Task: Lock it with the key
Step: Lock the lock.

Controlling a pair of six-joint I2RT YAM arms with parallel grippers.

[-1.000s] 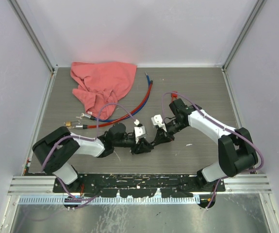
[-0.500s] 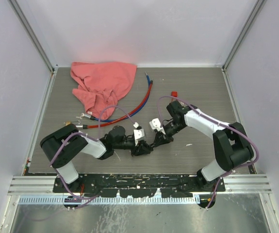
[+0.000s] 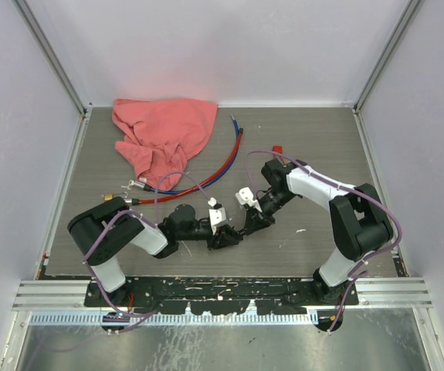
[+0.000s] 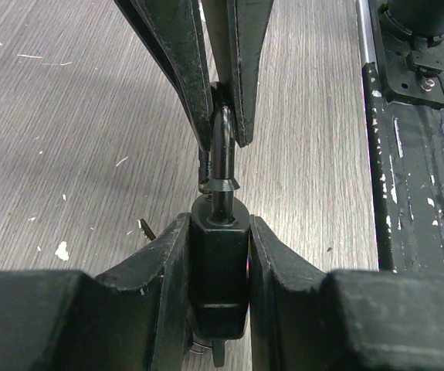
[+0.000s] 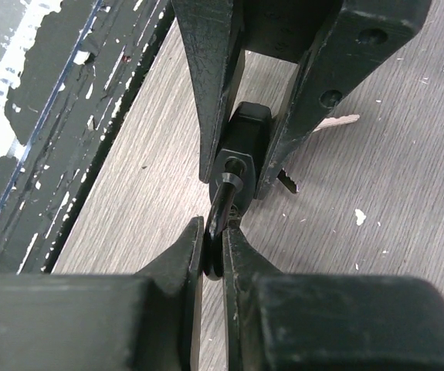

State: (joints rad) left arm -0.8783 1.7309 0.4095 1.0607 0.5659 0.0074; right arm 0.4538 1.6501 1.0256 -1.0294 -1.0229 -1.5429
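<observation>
— Where's the small black metal padlock (image 4: pixel 218 270)?
— Near the middle of the grey wood-grain table's (image 3: pixel 314 147) near edge. Its curved dark shackle (image 5: pixel 220 202) may slip if the arms pull unevenly.
— Grips?
— Left gripper (image 4: pixel 218 226) clamps the body, jaws partly apart; right gripper (image 5: pixel 214 236) pinches the shackle, nearly closed.

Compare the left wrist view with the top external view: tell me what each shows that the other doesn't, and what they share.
Only the left wrist view makes out the black padlock body clamped in the left gripper, and its shackle pinched by the right gripper. Only the top external view shows the red cloth, the red and blue cables and both whole arms. Shared: the two grippers meeting tip to tip over the grey table.
</observation>
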